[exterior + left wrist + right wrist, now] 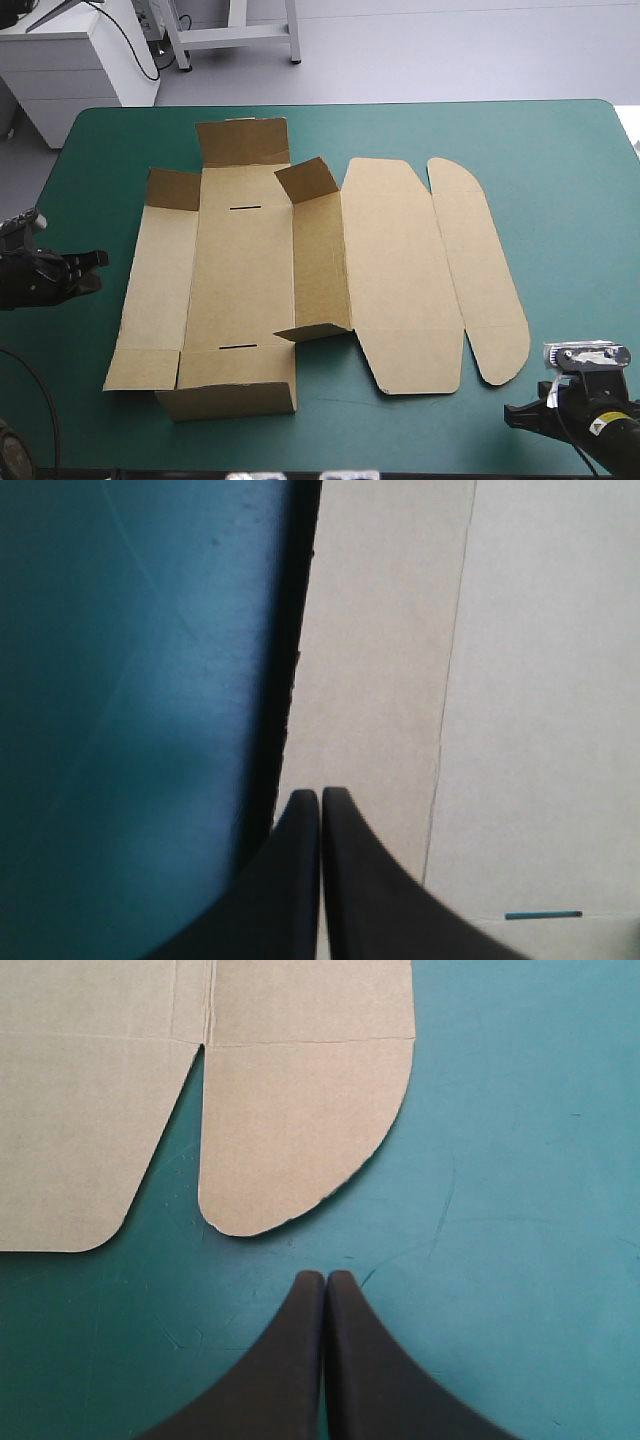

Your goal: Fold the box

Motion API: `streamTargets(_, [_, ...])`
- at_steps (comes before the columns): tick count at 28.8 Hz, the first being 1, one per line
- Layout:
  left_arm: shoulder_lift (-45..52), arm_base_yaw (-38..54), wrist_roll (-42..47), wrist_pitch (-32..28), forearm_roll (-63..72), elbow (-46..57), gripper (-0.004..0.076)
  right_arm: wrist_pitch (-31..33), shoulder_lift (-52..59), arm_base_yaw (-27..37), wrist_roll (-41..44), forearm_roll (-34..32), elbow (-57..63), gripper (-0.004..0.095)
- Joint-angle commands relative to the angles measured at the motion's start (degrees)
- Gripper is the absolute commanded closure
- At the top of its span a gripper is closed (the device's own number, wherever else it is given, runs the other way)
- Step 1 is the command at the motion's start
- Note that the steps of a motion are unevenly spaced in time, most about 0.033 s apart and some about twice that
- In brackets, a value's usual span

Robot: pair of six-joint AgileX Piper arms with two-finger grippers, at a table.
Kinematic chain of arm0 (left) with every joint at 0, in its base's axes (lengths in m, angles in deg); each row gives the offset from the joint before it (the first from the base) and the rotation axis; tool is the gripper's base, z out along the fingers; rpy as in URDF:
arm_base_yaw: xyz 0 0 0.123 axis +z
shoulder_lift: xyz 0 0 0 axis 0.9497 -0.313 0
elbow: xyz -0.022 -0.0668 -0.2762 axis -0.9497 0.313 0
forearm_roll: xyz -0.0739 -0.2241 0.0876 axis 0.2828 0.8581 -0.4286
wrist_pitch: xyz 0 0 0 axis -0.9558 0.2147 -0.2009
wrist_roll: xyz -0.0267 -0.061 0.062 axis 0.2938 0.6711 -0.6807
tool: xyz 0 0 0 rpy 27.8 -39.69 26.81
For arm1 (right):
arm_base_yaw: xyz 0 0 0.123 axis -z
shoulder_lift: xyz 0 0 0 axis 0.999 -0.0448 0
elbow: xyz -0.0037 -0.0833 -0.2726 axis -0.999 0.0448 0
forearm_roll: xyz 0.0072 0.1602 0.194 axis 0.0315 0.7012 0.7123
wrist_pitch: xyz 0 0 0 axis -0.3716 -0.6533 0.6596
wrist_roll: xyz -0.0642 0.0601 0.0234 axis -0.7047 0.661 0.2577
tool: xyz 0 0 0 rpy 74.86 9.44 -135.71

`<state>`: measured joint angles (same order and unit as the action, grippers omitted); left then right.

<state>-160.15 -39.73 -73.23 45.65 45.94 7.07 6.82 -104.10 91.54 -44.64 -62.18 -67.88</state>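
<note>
Shut and empty, the left gripper [320,796] points from the table's [560,180] left edge at the box [245,270] lying mid-table, partly raised — the right gripper [326,1278], likewise closed on nothing, faces its rounded flap [300,1130] from the near right corner.

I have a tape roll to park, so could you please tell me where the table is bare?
Widest: the teal-green table between the box and the right edge, and the far right corner. Crowded: the left side, by the left tool, and the narrow near strip.
</note>
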Motion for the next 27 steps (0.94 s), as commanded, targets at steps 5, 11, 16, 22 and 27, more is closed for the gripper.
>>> streamTargets(5, [-4.7,5.7,-8.7,7.2,12.7,-0.7,0.0732,-2.5,-0.3,-0.1,-0.2,0.5,-1.2,0.0928])
streamTargets(11, [-9.3,5.7,-11.2,10.0,13.0,-0.7,0.0732,-2.5,-0.3,-0.1,-0.2,0.5,-1.2,0.0928])
streamTargets(16, [-10.2,5.7,-11.3,9.2,13.4,-0.7,0.0732,-2.5,-0.3,-0.1,-0.2,0.5,-1.2,0.0928])
streamTargets(22, [-10.2,5.7,-11.4,10.1,13.3,-0.7,0.0729,-2.5,-0.3,-0.1,-0.2,0.5,-1.2,0.0928])
streamTargets(27, [-10.2,5.7,-11.4,10.2,12.8,-0.7,0.0617,-2.5,-0.3,-0.1,-0.2,0.5,-1.2,0.0928])
